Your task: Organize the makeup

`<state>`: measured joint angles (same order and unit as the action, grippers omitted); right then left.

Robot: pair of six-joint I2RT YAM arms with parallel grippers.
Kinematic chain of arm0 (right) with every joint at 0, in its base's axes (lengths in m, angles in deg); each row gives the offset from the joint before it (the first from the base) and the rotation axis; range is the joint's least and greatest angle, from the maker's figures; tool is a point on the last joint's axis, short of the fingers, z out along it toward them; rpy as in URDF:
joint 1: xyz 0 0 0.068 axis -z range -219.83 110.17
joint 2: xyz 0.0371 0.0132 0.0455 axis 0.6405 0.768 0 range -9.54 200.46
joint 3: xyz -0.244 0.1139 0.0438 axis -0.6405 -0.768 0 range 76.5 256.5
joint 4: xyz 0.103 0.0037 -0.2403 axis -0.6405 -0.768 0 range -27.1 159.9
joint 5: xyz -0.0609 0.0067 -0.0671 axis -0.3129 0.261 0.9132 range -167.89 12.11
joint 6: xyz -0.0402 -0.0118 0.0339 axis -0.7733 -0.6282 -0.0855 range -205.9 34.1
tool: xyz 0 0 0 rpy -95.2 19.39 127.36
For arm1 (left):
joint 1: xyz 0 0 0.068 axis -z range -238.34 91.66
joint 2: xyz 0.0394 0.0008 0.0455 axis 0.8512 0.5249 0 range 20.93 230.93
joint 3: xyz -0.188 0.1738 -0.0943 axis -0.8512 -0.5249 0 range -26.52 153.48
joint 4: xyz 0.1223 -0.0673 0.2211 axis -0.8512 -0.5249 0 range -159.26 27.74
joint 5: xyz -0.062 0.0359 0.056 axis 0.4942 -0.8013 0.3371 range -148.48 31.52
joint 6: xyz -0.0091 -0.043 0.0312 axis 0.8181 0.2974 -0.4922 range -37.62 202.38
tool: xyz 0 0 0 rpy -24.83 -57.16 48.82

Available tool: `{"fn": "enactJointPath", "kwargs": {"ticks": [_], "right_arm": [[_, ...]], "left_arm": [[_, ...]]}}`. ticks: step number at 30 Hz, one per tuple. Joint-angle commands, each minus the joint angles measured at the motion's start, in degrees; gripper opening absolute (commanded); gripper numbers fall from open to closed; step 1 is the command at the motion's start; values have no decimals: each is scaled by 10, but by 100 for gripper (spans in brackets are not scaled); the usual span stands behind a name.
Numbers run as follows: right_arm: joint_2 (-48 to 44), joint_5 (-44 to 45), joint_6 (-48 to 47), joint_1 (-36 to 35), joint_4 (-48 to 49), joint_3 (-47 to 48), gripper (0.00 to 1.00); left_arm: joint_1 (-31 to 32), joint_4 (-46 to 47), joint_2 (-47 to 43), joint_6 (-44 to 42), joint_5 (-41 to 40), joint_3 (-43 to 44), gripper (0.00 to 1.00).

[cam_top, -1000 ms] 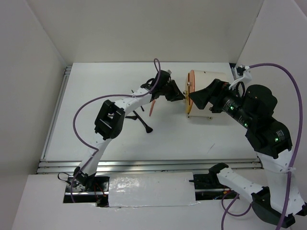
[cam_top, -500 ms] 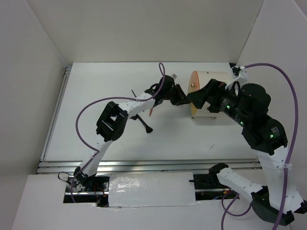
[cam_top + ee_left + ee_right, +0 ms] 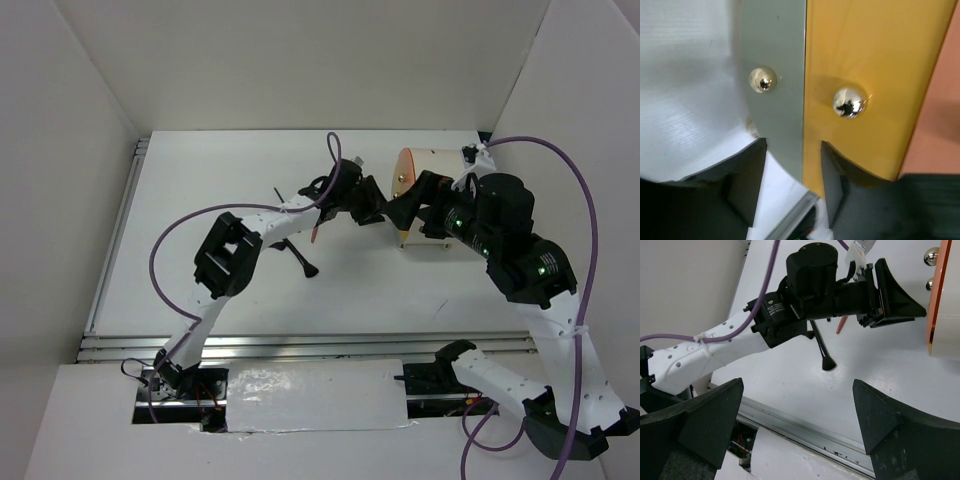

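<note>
The makeup lies on the white table left of centre: a black brush [image 3: 297, 256] [image 3: 822, 348], a short orange-pink stick [image 3: 317, 231] [image 3: 841, 325] and a thin black stick [image 3: 277, 192]. My left gripper [image 3: 377, 207] [image 3: 792, 187] [image 3: 892, 295] is up against the orange face [image 3: 401, 183] [image 3: 865, 60] of the cream drum-shaped box [image 3: 440, 165]. Its jaws stand apart around that face's lower edge, below two chrome knobs [image 3: 849, 102]. My right gripper [image 3: 410, 208] [image 3: 797, 412] hovers wide open beside the box, with nothing between its fingers.
The metal rail [image 3: 300, 345] [image 3: 805, 432] runs along the table's near edge. White walls close in the left, back and right sides. The left arm [image 3: 230, 255] stretches over the makeup, hiding part of it.
My left jaws have widened at the box's face. The right arm has swung left and its gripper has drawn closer to the left gripper.
</note>
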<state>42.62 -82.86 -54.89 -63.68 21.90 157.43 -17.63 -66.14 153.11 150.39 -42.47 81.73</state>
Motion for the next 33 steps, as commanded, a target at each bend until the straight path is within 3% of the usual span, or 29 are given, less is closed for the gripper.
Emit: {"fn": "enactJointPath", "kwargs": {"ticks": [1, 4, 6, 19, 33], "right_arm": [[-6, 1, -9, -4, 32, -1, 98], [-10, 2, -12, -3, 24, -1, 98], [-14, 3, -15, -3, 20, -1, 98], [-16, -7, -11, -3, 13, 5, 98], [-22, 0, -14, -3, 12, -1, 98]], "left_arm": [[-9, 4, -31, 14, -15, -14, 63], [-19, 47, -18, 33, 4, -29, 76], [-24, 76, -11, 48, 10, -34, 75], [-34, 184, 98, 139, 71, -1, 58], [-34, 316, 138, 232, 97, -8, 56]]}}
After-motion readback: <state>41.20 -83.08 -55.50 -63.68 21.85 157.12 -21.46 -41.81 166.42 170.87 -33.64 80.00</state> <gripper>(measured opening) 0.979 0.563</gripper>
